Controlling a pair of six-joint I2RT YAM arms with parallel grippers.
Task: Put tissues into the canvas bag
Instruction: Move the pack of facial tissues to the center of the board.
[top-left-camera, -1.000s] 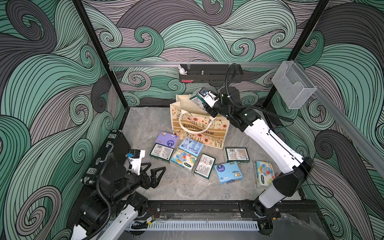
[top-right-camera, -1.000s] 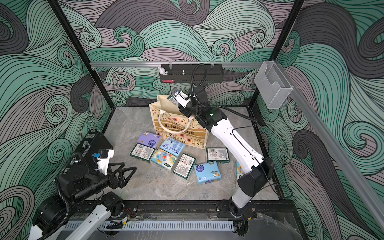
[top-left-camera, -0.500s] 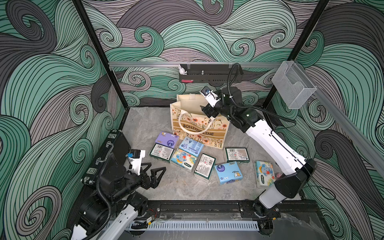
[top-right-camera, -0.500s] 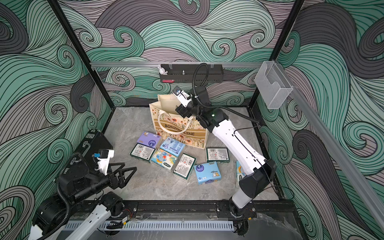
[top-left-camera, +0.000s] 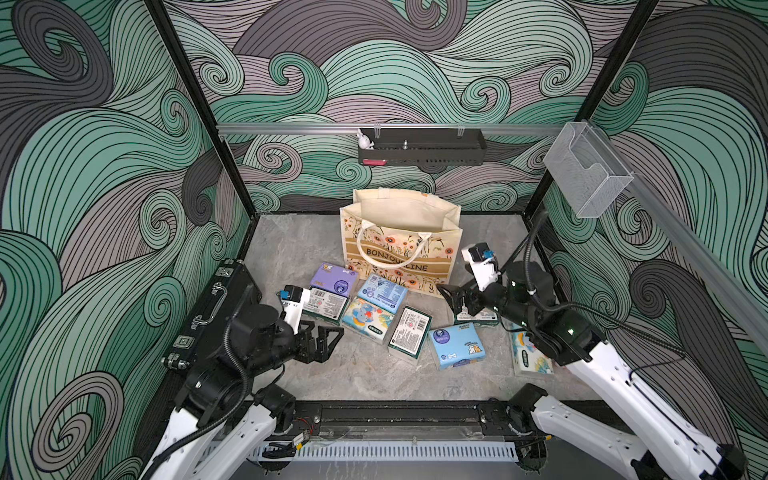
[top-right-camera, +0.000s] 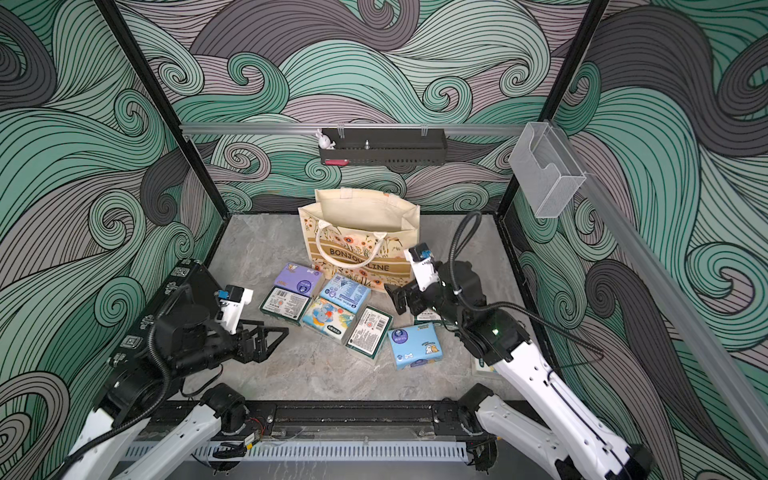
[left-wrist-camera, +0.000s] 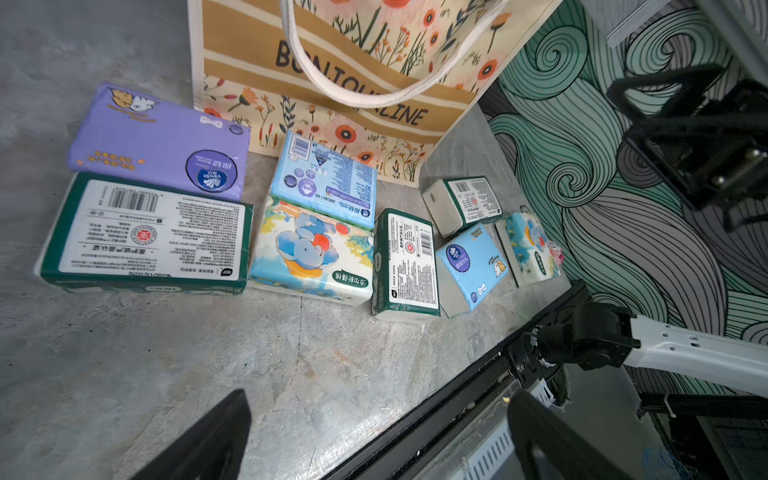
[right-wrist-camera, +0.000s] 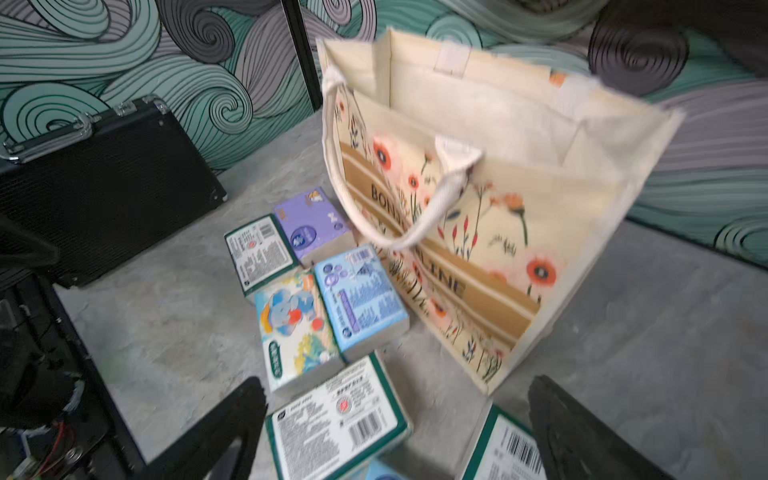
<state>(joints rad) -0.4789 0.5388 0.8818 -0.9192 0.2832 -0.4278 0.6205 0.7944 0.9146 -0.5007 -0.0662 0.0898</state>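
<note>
Canvas bag: we see the canvas bag (top-left-camera: 399, 249) standing upright at the back of the table (top-left-camera: 374, 386). Its mouth opens upward and one white handle loops down over the lettered front. Its floor is hidden, so we cannot tell what lies inside.
Tissues: eight packs of the tissues (top-left-camera: 368, 318) lie on the table in front of the bag, none lifted. Most crowd edge to edge, starting with the purple pack (top-left-camera: 334, 280) just beside the bag's foot. Those nearer the right arm sit less tightly.
Right gripper: the right gripper (top-left-camera: 455, 301) hangs with jaws spread and empty above a green-white pack (left-wrist-camera: 461, 203) near the bag's corner.
Left gripper: the left gripper (top-left-camera: 328, 343) is also spread and empty, high over bare table just beside the cluster. The black case (top-left-camera: 216, 303) stands to its left.
Handling: we judge the packs light, soft and compressible, with a slick film wrap. A firm squeeze should dent them, not damage them.
Where to hold: across the narrow width at mid-length, so the pack hangs level. The looser packs leave finger room on both sides; the crowded ones do not.
Caution: the fabric walls look limp, so we would release from above the mouth, clear of the handle.
</note>
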